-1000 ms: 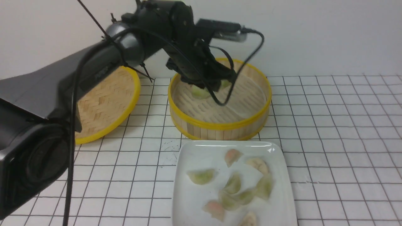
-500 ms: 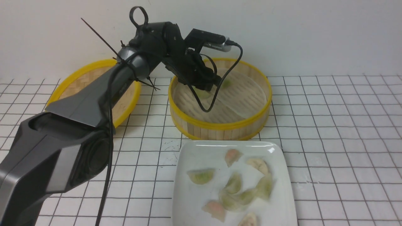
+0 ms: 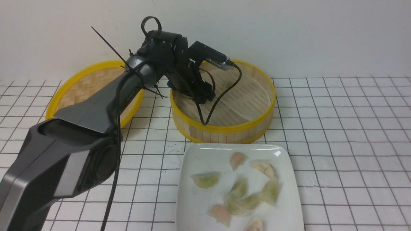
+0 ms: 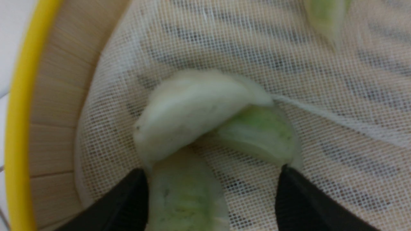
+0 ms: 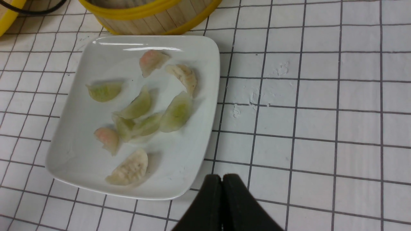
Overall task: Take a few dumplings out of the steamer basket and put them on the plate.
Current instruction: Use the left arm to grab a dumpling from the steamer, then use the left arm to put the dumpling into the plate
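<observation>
The steamer basket [image 3: 224, 129] stands behind the white plate [image 3: 199, 205]. My left gripper [image 3: 205, 98] is down inside the basket at its left side, open. In the left wrist view the gripper [image 4: 212, 176] has its jaws spread over a pale green dumpling [image 4: 184, 195]; a cream-white dumpling [image 4: 189, 109] and another green one [image 4: 260, 133] lie just beyond, and a further green one [image 4: 324, 14] lies apart. Another dumpling [image 3: 228, 85] shows in the basket. The plate [image 5: 80, 154] holds several dumplings [image 5: 176, 112]. My right gripper [image 5: 221, 178] is shut and empty, beside the plate's corner.
The shallow woven lid [image 3: 90, 93] with a yellow rim lies left of the basket, under my left arm. A black cable [image 3: 221, 93] loops into the basket. The gridded table [image 3: 346, 144] stretches to the right of basket and plate.
My left arm has swung left and lowered; its gripper has gone deeper into the basket's left side. The basket has shifted slightly. The plate's dumplings have not moved.
</observation>
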### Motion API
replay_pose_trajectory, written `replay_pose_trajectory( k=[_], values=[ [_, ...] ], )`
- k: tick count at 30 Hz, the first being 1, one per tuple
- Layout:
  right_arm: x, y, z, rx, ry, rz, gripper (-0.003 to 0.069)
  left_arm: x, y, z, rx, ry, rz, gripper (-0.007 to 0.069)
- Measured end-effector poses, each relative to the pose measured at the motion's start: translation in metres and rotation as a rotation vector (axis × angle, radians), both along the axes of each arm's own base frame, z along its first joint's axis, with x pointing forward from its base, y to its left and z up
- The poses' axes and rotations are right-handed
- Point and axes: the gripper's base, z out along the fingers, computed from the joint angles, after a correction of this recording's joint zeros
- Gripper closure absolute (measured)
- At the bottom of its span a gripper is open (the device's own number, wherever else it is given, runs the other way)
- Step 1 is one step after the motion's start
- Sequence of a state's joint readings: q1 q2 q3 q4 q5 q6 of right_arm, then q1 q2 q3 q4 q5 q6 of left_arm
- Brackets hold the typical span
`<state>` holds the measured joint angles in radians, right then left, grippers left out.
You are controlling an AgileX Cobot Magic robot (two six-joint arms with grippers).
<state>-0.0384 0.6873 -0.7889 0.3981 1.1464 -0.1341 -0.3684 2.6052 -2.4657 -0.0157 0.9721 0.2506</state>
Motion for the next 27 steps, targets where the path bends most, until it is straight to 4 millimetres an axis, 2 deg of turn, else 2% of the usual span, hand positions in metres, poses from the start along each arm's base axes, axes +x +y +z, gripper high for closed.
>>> replay_pose_trajectory(
  k=[3, 6, 10, 13, 15, 16, 18, 19, 21, 22, 23, 25, 26, 27],
  values=[
    [0.0, 0.001, 0.0, 0.004, -0.004, 0.011, 0.0671, -0.002, -0.003, 0.0, 0.021, -0.002, -0.007, 0.0195],
    [0.0, 0.003, 0.001, 0.018, -0.014, 0.035, 0.0671, -0.005, -0.007, 0.006, 0.037, 0.002, -0.012, 0.0354],
    [0.0, 0.004, 0.002, 0.028, -0.018, 0.046, 0.0671, -0.009, -0.011, 0.023, 0.044, 0.01, -0.019, 0.0355],
    [0.0, 0.005, 0.002, 0.037, -0.02, 0.051, 0.0671, -0.015, -0.011, 0.053, 0.039, 0.001, -0.021, 0.0355],
    [0.0, 0.006, 0.002, 0.037, -0.022, 0.056, 0.0671, -0.022, -0.012, 0.086, 0.015, -0.046, -0.027, 0.0355],
    [0.0, 0.006, 0.002, 0.037, -0.022, 0.056, 0.0671, -0.022, -0.012, 0.087, 0.013, -0.047, -0.026, 0.0355],
    [0.0, 0.006, 0.003, 0.045, -0.024, 0.061, 0.0671, -0.037, -0.012, 0.132, -0.071, -0.095, -0.018, 0.0355],
    [0.0, 0.006, 0.003, 0.046, -0.024, 0.061, 0.0671, -0.037, -0.012, 0.131, -0.07, -0.091, -0.016, 0.0355],
    [0.0, 0.006, 0.003, 0.046, -0.024, 0.061, 0.0671, -0.063, -0.011, 0.167, -0.178, -0.041, -0.026, 0.0355],
    [0.0, 0.006, 0.003, 0.046, -0.024, 0.061, 0.0671, -0.065, -0.011, 0.163, -0.177, -0.015, -0.025, 0.0355],
    [0.0, 0.006, 0.003, 0.045, -0.022, 0.062, 0.0671, -0.087, -0.011, 0.168, -0.212, 0.07, -0.035, 0.0355],
    [0.0, 0.007, 0.003, 0.045, -0.021, 0.063, 0.0671, -0.113, -0.009, 0.168, -0.214, 0.154, -0.047, 0.0355],
    [-0.001, 0.007, 0.003, 0.045, -0.02, 0.063, 0.0671, -0.124, -0.009, 0.162, -0.2, 0.201, -0.052, 0.0355],
    [-0.001, 0.007, 0.002, 0.046, -0.019, 0.064, 0.0671, -0.14, -0.007, 0.147, -0.168, 0.278, -0.062, 0.0355]
  ],
)
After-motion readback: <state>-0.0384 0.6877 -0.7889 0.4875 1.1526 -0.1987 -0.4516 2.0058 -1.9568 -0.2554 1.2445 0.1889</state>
